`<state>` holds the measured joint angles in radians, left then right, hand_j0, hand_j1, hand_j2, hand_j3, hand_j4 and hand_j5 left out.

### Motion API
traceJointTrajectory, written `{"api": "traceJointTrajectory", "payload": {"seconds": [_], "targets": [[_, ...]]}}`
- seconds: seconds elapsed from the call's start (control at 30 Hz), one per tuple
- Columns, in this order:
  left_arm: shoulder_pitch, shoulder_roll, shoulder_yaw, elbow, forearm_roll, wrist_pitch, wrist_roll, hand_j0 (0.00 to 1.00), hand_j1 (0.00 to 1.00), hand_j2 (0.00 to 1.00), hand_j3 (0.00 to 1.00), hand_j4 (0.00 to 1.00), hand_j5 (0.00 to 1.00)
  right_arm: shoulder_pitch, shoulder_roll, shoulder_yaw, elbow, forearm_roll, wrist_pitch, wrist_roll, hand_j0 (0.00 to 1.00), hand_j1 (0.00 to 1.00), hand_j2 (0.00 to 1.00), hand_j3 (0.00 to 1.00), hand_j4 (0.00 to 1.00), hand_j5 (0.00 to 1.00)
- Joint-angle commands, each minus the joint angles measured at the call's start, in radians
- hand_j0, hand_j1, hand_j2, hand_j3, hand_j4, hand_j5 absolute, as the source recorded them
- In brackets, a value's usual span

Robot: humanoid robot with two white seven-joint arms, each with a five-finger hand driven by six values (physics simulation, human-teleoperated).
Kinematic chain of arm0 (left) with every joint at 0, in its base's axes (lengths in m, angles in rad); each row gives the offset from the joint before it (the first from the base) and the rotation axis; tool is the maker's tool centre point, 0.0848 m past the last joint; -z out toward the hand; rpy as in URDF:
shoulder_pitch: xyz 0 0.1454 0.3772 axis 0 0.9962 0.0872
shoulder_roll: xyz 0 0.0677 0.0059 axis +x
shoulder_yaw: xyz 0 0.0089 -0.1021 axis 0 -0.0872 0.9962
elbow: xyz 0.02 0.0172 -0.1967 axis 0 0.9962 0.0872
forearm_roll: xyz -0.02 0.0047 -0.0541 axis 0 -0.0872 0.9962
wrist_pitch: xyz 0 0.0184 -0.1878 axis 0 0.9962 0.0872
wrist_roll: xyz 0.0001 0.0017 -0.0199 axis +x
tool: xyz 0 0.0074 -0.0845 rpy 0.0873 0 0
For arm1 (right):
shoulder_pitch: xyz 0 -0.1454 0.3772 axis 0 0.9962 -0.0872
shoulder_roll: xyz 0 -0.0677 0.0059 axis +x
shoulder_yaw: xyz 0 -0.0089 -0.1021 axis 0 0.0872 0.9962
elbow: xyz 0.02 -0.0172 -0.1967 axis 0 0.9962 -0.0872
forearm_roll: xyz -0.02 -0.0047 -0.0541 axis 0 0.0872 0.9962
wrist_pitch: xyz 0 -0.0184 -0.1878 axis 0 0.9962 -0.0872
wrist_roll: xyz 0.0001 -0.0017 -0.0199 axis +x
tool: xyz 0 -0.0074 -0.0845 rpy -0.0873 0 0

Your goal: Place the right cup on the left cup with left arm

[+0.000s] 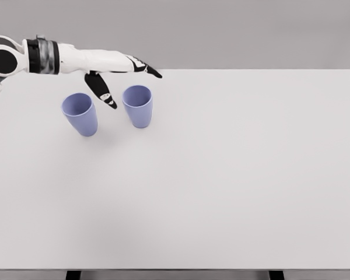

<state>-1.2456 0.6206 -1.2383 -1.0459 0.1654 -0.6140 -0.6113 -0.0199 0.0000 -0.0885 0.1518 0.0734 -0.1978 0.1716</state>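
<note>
**Across the upper left: one arm, two cups**

At the upper left of the frame the left arm comes in from the picture's left edge and stretches rightward above the far side of the table. Its shoulder end is cut off by the frame's edge, so only a round black-and-white joint, a dark band, the forearm and the hand show. The left hand hangs open: the fingers lie straight and apart, pointing right, while the thumb points down into the gap between the cups. It grips nothing. Whether the thumb's tip touches either cup is hard to make out; it appears to sit between them, close to both rims.

Two cups stand on the table, both pale blue-violet and alike in shape, wider at the mouth than at the base. The left cup is in the upper left of the frame and looks tilted, its mouth leaning toward the left edge. The right cup stands just to its right, upright, mouth up, below the outstretched fingers. The two cups are near each other but apart, with the thumb showing in the space between. Their insides are in shadow and nothing can be told of what they hold.

One arm is in view. Along the bottom edge of the frame two dark table legs show, cut off by the frame, one toward the left and one toward the right.
</note>
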Motion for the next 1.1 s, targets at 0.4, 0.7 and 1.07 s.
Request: {"api": "traceJointTrajectory", "payload": {"seconds": [0.4, 0.7, 1.07], "targets": [[0.029, -0.131, 0.002, 0.210, -0.027, 0.003, 0.000, 1.00, 1.00, 1.00, 1.00, 1.00, 1.00, 0.000, 0.000, 0.001, 0.000, 0.000, 0.000, 0.000, 1.00, 1.00, 1.00, 1.00, 1.00, 1.00], [0.044, -0.137, 0.008, 0.214, -0.078, 0.003, 0.000, 1.00, 1.00, 1.00, 1.00, 1.00, 1.00, 0.000, 0.000, -0.001, 0.000, 0.000, 0.000, 0.000, 1.00, 1.00, 1.00, 1.00, 1.00, 1.00], [0.045, -0.147, 0.008, 0.250, -0.090, 0.003, 0.000, 1.00, 1.00, 1.00, 1.00, 1.00, 1.00, 0.000, 0.000, -0.001, 0.000, 0.000, 0.000, 0.000, 1.00, 1.00, 1.00, 1.00, 1.00, 1.00]]}}
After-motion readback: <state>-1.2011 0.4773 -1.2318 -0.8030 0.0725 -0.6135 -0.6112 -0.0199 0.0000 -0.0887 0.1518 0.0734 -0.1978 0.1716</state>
